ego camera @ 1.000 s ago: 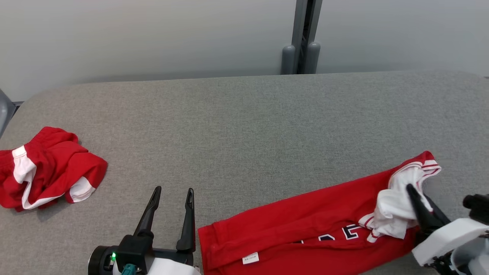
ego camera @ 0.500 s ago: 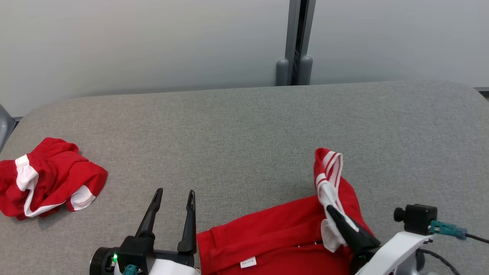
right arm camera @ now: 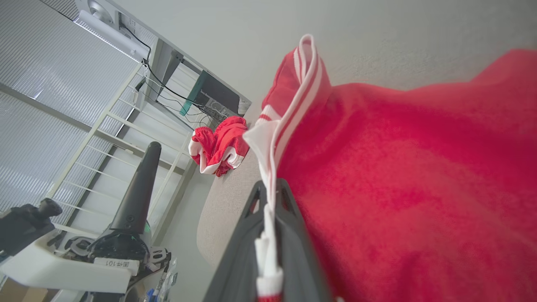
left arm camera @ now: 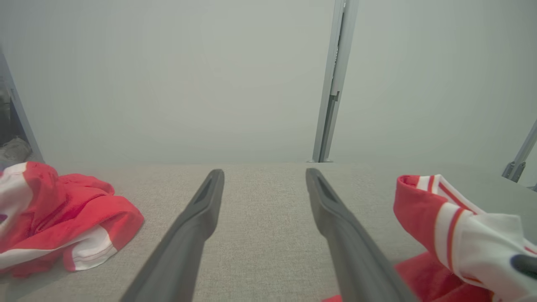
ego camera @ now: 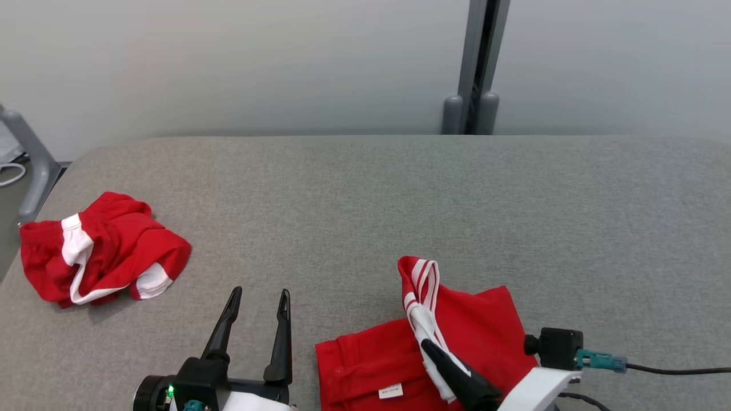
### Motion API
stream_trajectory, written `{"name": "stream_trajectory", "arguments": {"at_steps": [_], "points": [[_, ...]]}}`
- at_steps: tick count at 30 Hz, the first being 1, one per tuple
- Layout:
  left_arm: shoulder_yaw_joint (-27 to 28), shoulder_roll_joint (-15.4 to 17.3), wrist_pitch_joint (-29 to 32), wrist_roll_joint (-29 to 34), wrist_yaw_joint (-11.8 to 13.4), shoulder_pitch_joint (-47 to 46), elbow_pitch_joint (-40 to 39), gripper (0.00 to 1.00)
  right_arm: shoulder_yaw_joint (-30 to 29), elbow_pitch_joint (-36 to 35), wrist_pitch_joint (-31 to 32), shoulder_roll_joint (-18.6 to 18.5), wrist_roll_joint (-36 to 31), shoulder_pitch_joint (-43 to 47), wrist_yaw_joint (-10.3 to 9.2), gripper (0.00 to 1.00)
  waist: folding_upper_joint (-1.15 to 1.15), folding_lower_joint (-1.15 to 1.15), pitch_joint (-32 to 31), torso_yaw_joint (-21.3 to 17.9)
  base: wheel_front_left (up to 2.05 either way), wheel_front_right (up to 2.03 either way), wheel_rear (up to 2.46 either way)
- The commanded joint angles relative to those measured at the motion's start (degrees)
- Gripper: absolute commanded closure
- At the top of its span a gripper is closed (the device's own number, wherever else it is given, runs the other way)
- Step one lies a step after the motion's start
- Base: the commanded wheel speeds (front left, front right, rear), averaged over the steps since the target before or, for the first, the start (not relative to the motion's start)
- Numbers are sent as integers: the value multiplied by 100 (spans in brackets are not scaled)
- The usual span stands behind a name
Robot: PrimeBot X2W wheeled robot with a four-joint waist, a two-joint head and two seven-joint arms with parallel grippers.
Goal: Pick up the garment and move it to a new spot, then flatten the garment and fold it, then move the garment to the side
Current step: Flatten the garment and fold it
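Note:
The garment [ego camera: 485, 331] is red with a white, red-striped sleeve [ego camera: 422, 297]. It lies at the near edge of the grey table [ego camera: 365, 200], its right part doubled over leftward. My right gripper [ego camera: 429, 346] is shut on that sleeve and holds it raised; the right wrist view shows the white fabric [right arm camera: 268, 167] pinched between its fingers [right arm camera: 243, 239]. My left gripper [ego camera: 260, 294] is open just left of the garment, with nothing between its fingers [left arm camera: 197, 218]. The lifted sleeve [left arm camera: 457, 222] appears at the right of the left wrist view.
A second red and white garment [ego camera: 97, 254] lies crumpled at the table's left end, seen also as a heap [left arm camera: 54, 218] in the left wrist view. A grey post [ego camera: 477, 63] stands behind the table. A grey frame leg [ego camera: 31, 154] is at the far left.
My right gripper has carried the sleeve leftward, folding the garment's right part over its middle. The head camera has shifted. The left gripper has stayed open in place.

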Motion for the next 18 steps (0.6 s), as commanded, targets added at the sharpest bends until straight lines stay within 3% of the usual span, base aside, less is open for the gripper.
{"name": "stream_trajectory", "arguments": {"at_steps": [1,18], "points": [[28,18,-25,-27,-10,-47,-20,0,41,77,38,19,80,-60,3,100,0,0,68,84,0,0,0],[-160,18,-25,-105,60,-153,66,0,1134,740,-411,30,772,-590,3,100,0,0,335,503,0,0,0]]}}
